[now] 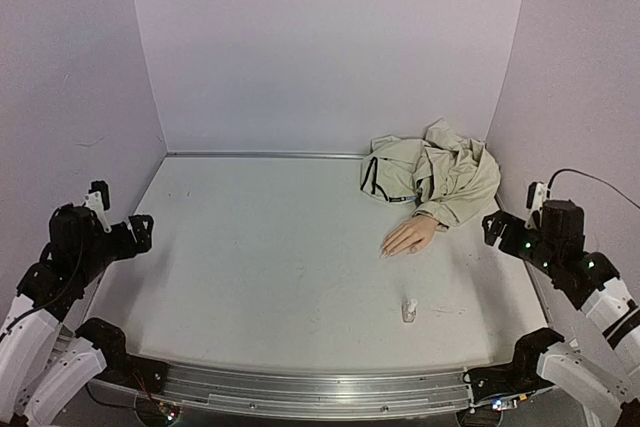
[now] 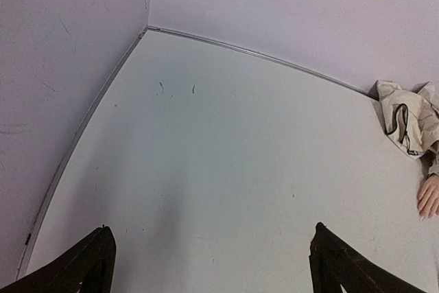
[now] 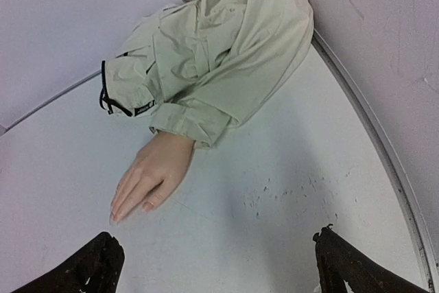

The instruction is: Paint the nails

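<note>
Nails [image 3: 115,217] on the mannequin hand [image 3: 154,173], at 2 o'clock from the table [image 1: 260,267] centre in the top view; both grippers spread wide and holding nothing.

The mannequin hand lies palm down on the table, its fingers together and pointing toward 8 o'clock, with the nails at their tips too small to show detail. Its wrist enters the cuff [image 3: 188,125] of a crumpled beige jacket [image 1: 435,172] heaped at 1 o'clock against the back corner. A small whitish bottle [image 1: 409,309] stands at 6 o'clock from the hand, apart from it; any print on it is too small to read. The left gripper [image 1: 138,233] sits at 9 o'clock by the table edge, jaws wide apart. The right gripper [image 1: 497,230] sits at 3 o'clock, near the hand but not touching it, jaws equally wide.
</note>
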Motion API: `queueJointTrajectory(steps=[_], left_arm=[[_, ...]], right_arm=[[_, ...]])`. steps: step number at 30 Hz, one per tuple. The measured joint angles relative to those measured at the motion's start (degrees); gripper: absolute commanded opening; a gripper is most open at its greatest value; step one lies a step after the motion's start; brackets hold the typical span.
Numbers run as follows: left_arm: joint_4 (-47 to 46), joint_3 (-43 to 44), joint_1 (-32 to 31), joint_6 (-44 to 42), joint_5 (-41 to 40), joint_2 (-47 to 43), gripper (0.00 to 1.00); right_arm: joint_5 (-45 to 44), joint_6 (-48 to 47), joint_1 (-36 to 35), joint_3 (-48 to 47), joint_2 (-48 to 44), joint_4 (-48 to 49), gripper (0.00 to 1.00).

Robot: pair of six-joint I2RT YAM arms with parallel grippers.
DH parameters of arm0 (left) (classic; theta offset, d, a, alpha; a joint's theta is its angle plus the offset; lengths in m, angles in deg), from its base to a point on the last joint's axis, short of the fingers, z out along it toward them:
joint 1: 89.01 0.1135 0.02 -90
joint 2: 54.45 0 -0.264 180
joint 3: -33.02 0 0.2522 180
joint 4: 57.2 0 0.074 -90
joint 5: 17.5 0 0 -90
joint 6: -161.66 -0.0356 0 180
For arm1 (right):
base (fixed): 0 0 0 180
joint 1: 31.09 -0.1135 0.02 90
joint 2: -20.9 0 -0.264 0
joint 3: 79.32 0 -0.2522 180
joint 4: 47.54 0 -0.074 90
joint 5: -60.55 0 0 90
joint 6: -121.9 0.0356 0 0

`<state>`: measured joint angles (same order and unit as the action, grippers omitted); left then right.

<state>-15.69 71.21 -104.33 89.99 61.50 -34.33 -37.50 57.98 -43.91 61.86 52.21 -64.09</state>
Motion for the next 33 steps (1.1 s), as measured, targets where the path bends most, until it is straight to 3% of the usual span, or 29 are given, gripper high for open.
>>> queueJointTrajectory(steps=[8,14,21,29,33], left_arm=[[0.85,12.74,5.79,2.97,3.15,10.54,1.0],[1.38,16.06,8.02,4.68,5.57,13.7,1.0],[2.25,18.16,9.01,4.7,14.95,17.79,0.99],[-2.08,18.01,8.92,6.36,30.18,25.88,0.99],[-5.38,17.53,5.62,7.8,33.55,31.1,0.99]], right_arm=[[1.7,-3.56,2.4,-13.81,14.4,2.89,0.98],[4.42,-4.76,3.43,-20.06,22.18,2.93,0.98],[9.81,-6.21,2.29,-27.17,31.15,-1.42,0.98],[12.24,-4.55,-14.23,-31.47,38.99,-10.73,0.98],[12.72,-0.94,-23.37,-31.45,40.54,-15.82,0.98]])
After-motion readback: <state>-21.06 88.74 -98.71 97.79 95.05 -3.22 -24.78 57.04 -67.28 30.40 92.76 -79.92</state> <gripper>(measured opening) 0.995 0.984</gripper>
